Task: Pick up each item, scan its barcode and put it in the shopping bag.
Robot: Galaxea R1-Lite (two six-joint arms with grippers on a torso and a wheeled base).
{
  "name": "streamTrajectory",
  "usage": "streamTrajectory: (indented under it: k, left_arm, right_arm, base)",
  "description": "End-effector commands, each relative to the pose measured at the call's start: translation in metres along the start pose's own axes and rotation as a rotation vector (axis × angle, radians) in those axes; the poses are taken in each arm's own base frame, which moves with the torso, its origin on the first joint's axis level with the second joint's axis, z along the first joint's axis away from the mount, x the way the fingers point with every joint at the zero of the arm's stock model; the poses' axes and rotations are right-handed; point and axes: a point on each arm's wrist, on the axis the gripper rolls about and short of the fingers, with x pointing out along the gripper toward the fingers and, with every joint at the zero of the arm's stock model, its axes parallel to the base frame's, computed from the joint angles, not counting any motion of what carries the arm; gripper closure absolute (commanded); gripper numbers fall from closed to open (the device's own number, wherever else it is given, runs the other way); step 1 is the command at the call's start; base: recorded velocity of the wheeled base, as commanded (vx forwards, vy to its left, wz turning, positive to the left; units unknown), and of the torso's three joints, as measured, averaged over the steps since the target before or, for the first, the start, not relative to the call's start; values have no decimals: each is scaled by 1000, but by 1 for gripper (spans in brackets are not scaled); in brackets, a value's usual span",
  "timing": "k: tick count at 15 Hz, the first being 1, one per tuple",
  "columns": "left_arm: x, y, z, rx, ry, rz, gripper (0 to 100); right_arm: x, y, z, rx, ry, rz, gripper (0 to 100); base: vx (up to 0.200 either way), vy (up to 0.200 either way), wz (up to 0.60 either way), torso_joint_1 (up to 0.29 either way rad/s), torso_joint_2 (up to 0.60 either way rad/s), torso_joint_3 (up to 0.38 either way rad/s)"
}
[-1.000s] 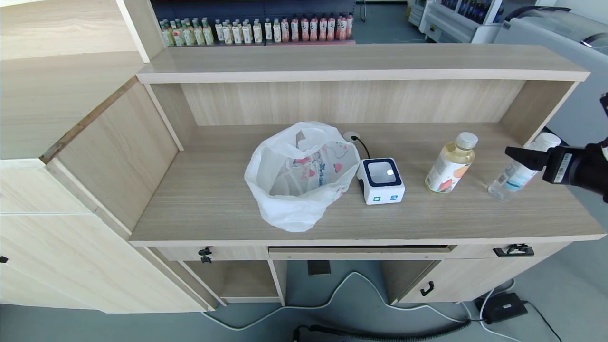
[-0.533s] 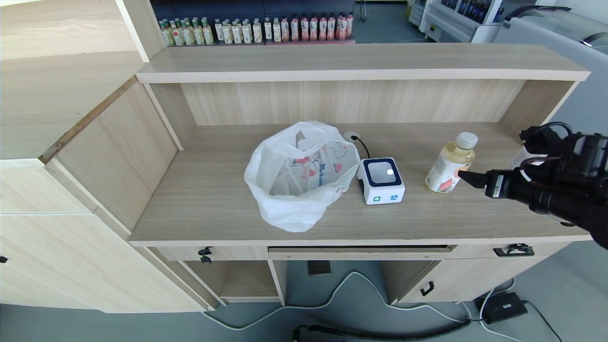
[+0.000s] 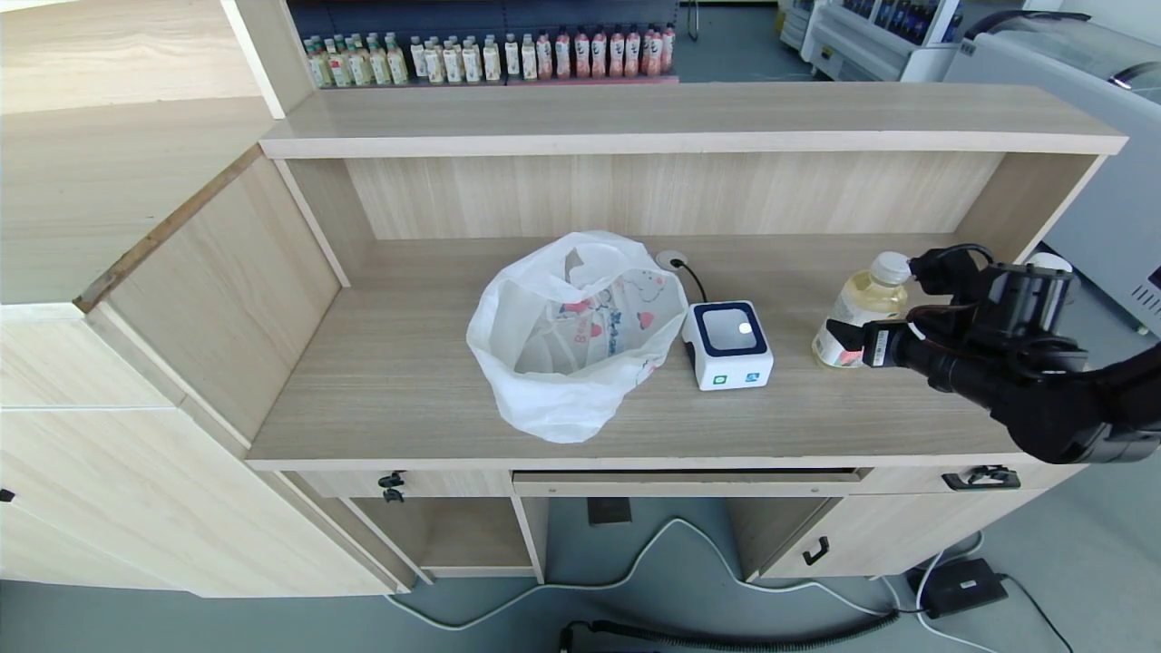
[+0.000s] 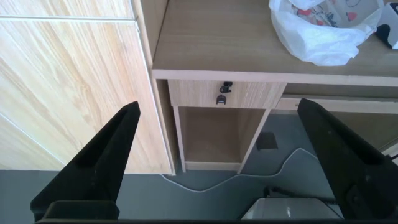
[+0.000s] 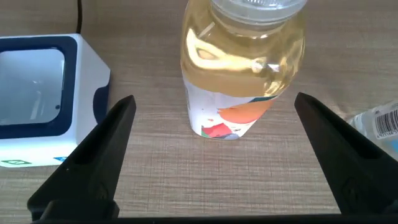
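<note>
– Progress with the right hand [image 5: 214, 104]?
– It had swung away from the clear bottle [image 5: 379, 121] and over to the tea bottle [image 5: 242, 68], which stood upright on the tabletop [image 5: 186, 177] just ahead, centred on the gap of its spread fingers [image 5: 93, 162], ungripped. Closing in looked next.

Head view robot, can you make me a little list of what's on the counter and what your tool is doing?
Bag: white shopping bag, open, on counter
Scanner: white box scanner, beside bag
Nearest item: yellow drink bottle, upright, white cap
Other item: clear bottle, beside it
Right tool: open, facing yellow bottle, not gripping
</note>
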Motion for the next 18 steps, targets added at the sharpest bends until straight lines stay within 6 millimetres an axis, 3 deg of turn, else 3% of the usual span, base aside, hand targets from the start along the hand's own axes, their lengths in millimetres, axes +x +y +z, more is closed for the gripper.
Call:
streamTrajectory:
  k: [1, 6, 11, 18]
  left_arm:
    - [0, 0, 0, 0, -1, 0, 0]
    - [0, 0, 0, 0, -1, 0, 0]
    - [0, 0, 0, 0, -1, 0, 0]
    - [0, 0, 0, 0, -1, 0, 0]
  right_arm:
    - [13, 4, -8, -2, 12, 9, 0]
    - [26, 5, -14, -3, 16, -3, 0]
    - [36, 13, -10, 0, -13, 14, 0]
    - [45, 9, -3, -5, -46, -19, 0]
  base:
    - [0, 0, 0, 0, 0, 0]
    - [0, 0, 0, 0, 0, 0]
    - [0, 0, 0, 0, 0, 0]
    - [0, 0, 0, 0, 0, 0]
